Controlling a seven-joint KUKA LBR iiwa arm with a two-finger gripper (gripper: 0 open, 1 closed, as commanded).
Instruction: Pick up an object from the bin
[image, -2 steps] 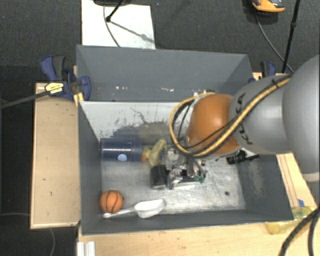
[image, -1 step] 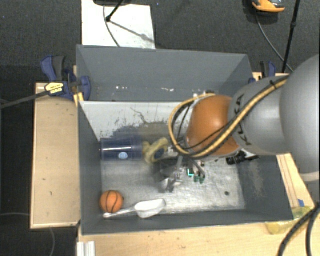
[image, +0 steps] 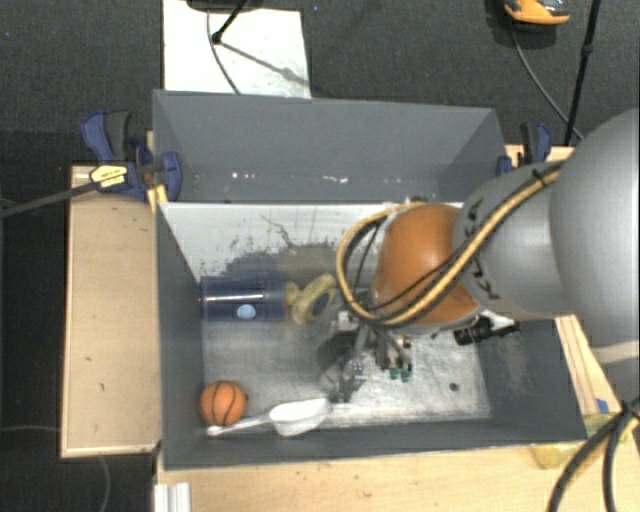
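The gripper (image: 345, 378) hangs low over the middle of the bin (image: 300, 140) floor, toward the near wall, probably so it can drop straight onto something. Whether it is apart or together I cannot tell. A white spoon (image: 290, 416) lies along the near wall, its bowl just beside the gripper. An orange ball (image: 223, 403) rests in the near-left corner, while a dark blue cylinder (image: 240, 298) and a yellowish loop (image: 312, 298) lie farther back
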